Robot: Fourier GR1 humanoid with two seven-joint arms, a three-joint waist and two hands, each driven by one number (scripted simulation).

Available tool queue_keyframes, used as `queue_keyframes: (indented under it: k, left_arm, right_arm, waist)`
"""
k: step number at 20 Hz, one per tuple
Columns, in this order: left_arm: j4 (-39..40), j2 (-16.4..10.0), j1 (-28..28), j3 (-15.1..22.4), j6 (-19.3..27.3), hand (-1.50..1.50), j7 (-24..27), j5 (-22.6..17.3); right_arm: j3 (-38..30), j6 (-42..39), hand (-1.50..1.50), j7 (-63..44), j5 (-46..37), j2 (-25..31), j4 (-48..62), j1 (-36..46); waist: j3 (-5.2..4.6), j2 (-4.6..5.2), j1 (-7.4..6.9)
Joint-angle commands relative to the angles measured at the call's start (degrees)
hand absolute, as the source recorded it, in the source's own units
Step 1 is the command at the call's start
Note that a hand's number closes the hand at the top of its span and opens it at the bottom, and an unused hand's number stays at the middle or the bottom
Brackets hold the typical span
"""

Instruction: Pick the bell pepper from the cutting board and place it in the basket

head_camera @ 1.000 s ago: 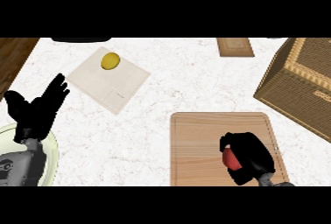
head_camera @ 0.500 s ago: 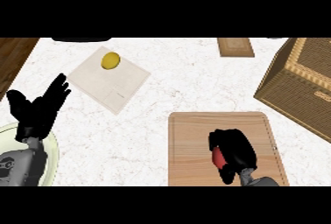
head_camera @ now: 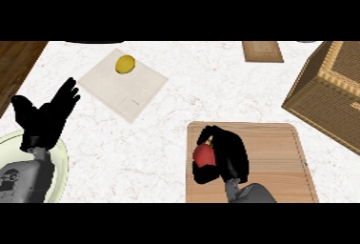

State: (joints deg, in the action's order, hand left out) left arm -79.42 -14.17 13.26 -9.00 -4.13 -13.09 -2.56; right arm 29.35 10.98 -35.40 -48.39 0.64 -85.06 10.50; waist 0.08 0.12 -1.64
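Note:
The red bell pepper [head_camera: 203, 155] shows as a small red patch at the left side of the wooden cutting board [head_camera: 274, 157]. My right hand [head_camera: 228, 152] is curled round it and hides most of it. The woven basket [head_camera: 334, 90] stands at the right edge, beyond the board's far right corner. My left hand [head_camera: 45, 116] rests open at the left edge, fingers up, holding nothing.
A pale square mat [head_camera: 123, 86] with a yellow fruit [head_camera: 125, 64] lies at the back left. A pale green plate [head_camera: 60, 162] sits under my left forearm. A small wooden block [head_camera: 262, 51] lies at the back. Dark wood [head_camera: 17, 62] borders the counter's left.
My right hand has shifted left across the cutting board with the pepper in its grasp. The left hand has stayed where it was.

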Motion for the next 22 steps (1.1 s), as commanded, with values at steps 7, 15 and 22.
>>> queue_keyframes:
  k: [7, 15, 22]
  left_arm:
    - [-0.54, -0.12, -1.18, -0.38, 0.56, 0.0, -0.57, 0.45]
    - [-2.44, 0.37, -1.35, -0.51, 0.83, 0.0, -0.68, 0.28]
    - [3.82, -1.72, -0.83, -2.68, -1.98, 0.0, 3.62, -0.4]
  right_arm:
    - [8.59, 18.58, 1.5, -18.91, -7.93, -0.63, -9.9, 13.97]
    - [-0.07, 5.94, 1.5, -30.04, -15.82, -0.63, -16.02, 22.02]
    - [-13.42, -3.52, 1.5, -29.16, -15.5, -0.23, -14.06, 34.13]
  waist:
    - [-0.13, -0.38, 1.27]
    - [-0.09, -0.31, 1.58]
    - [-0.13, -0.14, 1.72]
